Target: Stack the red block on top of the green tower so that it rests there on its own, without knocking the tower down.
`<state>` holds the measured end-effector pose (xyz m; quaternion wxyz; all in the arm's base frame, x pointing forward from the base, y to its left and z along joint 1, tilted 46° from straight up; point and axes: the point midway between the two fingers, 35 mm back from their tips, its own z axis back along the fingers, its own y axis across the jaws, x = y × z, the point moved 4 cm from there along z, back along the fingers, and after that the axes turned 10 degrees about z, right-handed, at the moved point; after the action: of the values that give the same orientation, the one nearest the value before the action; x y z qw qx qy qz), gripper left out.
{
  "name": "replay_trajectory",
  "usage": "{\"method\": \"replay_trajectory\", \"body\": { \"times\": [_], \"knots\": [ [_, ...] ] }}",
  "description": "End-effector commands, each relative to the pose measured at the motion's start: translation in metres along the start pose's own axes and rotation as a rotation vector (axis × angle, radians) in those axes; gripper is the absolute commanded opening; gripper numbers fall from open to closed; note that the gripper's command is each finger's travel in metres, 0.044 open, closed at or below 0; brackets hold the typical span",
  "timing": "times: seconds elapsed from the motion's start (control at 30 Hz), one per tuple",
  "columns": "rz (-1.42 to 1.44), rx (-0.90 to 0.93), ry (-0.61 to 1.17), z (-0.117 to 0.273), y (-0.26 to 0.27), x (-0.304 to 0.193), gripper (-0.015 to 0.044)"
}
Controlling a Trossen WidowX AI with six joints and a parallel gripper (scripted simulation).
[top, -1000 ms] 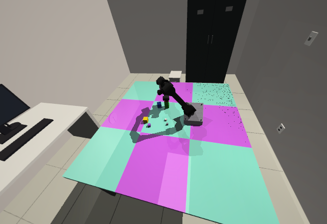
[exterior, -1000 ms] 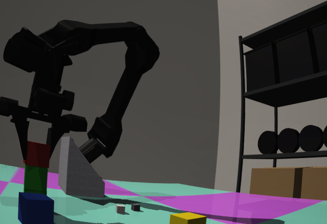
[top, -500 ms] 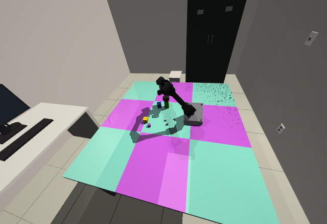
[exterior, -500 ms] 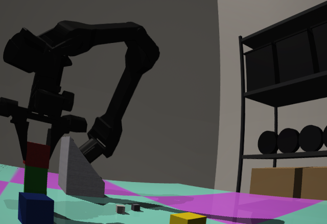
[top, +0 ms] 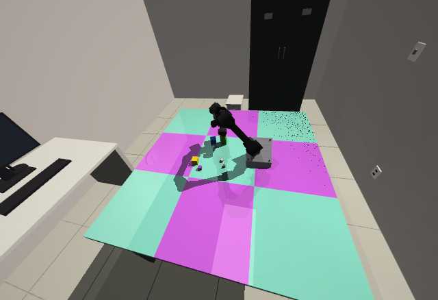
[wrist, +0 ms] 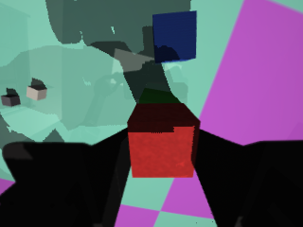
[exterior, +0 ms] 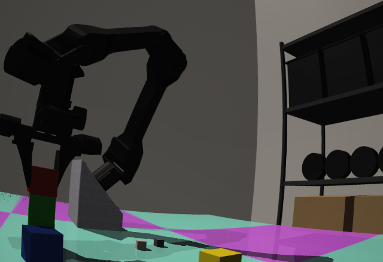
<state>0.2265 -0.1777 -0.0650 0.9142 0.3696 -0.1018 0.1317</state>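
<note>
On the checkered worktop (top: 293, 218) of teal and magenta squares, one black arm reached out from its grey base (top: 259, 152), and its tool (exterior: 43, 172) pointed straight down over the green tower (exterior: 41, 210). One red block (exterior: 44, 180) sat clamped between the tool's two fingers (exterior: 22, 163), which pressed its left and right faces. In the exterior view the block's underside met the top of the tower, red lined up over green; the wrist view showed only a sliver of green (wrist: 156, 96) past the far edge of the red block (wrist: 162, 150).

One blue block (exterior: 41, 243) stood on the worktop just in front of the tower, near but apart from it. One yellow block (exterior: 219, 255) lay farther out to the side. Two small cubes, one pale (exterior: 140, 244) and one dark (exterior: 158, 241), sat just beside each other between the base and the yellow block. The top view also showed one small purple piece (top: 199, 167) just beside the yellow block (top: 194, 160).
</note>
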Motion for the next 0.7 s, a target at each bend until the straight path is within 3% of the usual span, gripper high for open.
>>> {"method": "replay_trajectory", "body": {
  "times": [0.0, 0.33, 0.67],
  "knots": [
    [0.000, 0.001, 0.000, -0.0002, 0.0002, -0.0001, 0.0184],
    [0.000, 0.001, 0.000, -0.0002, 0.0002, -0.0001, 0.0440],
    [0.000, 0.001, 0.000, -0.0002, 0.0002, -0.0001, 0.0440]
  ]
}}
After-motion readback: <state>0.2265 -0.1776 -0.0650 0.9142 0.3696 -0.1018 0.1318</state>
